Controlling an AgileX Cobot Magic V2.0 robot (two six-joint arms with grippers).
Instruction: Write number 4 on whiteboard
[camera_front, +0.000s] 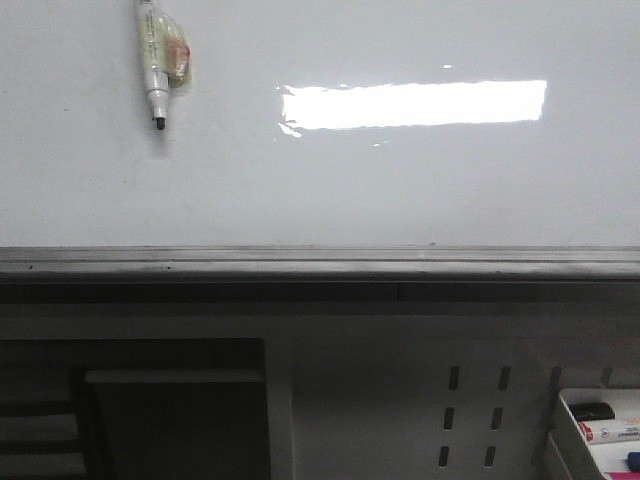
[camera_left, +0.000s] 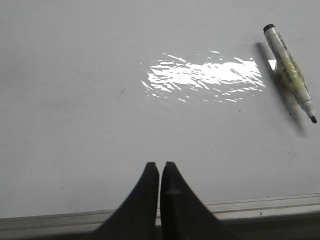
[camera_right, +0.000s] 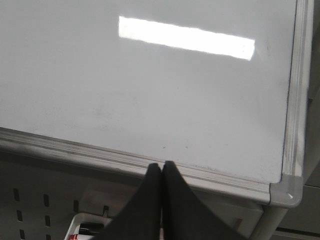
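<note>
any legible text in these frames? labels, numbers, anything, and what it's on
No text can be read.
Marker lying on the whiteboard: barrel has print and a yellowish label, too blurred to read in the front and left wrist views.
Marker in the bin at lower right: red-and-white label, too small to read.
Whiteboard: no number 4 or other writing, only faint smudges.

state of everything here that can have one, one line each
whiteboard: blank, no number 4 written yet
marker: uncapped, lying on the board, tip bare
left gripper: shut, empty, over the board's lower edge
right gripper: shut, empty, at the board's rail
bin: open-topped, holds markers
</note>
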